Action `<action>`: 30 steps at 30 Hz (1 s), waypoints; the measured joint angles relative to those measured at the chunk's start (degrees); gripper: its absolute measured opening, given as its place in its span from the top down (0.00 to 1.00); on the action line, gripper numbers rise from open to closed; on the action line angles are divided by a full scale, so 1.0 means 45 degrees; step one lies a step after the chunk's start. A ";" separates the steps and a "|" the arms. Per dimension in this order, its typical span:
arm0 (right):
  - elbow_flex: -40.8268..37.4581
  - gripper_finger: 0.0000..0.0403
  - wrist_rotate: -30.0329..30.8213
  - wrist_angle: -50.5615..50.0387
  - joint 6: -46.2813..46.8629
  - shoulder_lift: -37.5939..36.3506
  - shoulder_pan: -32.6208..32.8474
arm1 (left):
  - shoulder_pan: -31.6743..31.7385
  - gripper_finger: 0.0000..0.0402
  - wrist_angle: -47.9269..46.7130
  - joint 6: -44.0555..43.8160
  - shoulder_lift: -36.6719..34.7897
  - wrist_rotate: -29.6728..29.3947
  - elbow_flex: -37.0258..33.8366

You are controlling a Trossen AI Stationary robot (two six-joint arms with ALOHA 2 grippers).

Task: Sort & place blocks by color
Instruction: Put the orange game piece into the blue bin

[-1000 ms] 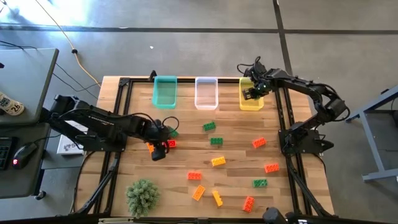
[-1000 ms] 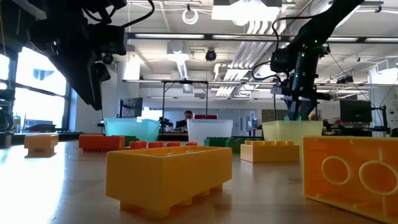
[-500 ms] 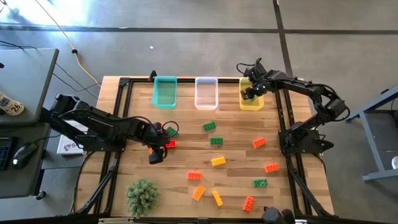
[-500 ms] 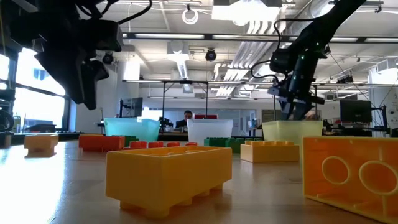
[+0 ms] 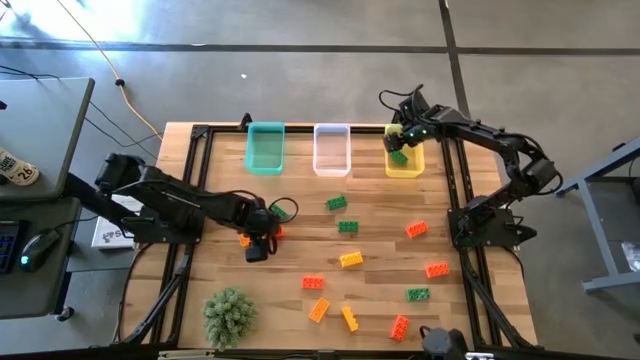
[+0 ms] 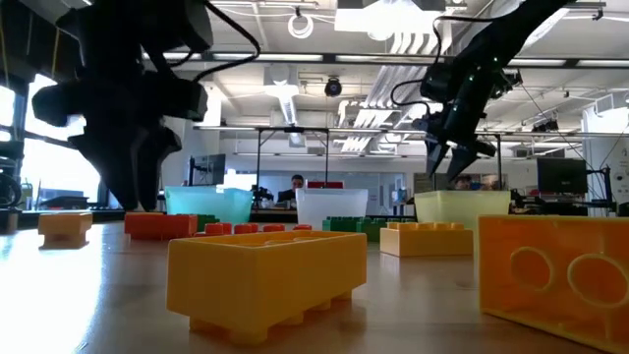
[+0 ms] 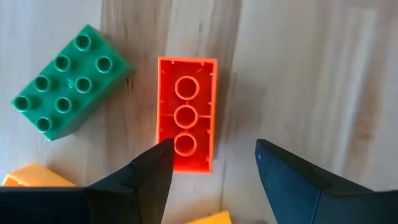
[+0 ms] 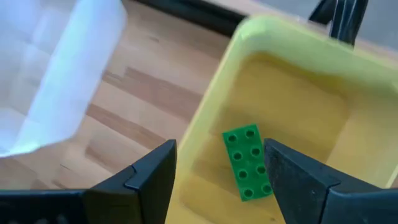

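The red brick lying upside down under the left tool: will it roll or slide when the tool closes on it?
The red brick probably will not roll: it lies flat and boxy. It looks like hard, hollow plastic, so likely stiff and light. On smooth wood it may skid or twist if the left tool meets it off-centre.

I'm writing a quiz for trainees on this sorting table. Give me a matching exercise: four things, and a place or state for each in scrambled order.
1. small green studded brick
2. red-orange upturned brick
3. clear plastic bin
4. fuzzy green plant ball

A. between the teal and yellow bins
B. near the table's front left corner
C. inside the yellow bin
D. under the open left gripper

Pairs: 1-C, 2-D, 3-A, 4-B
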 joint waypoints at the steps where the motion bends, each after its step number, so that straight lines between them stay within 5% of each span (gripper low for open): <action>1: 0.0117 0.44 -0.0010 -0.0038 -0.0033 0.0000 0.0000 | 0.0049 0.47 0.0000 -0.0009 0.0168 -0.0084 0.0000; 16: 0.0561 0.44 -0.0063 -0.0236 -0.0280 0.0000 0.0000 | -0.0206 0.47 -0.0145 -0.0539 0.0193 -0.0236 0.0048; 30: 0.0561 0.44 -0.0063 -0.0280 -0.0285 0.0000 0.0000 | -0.0070 0.48 -0.0143 0.0329 -0.0189 -0.1802 0.0214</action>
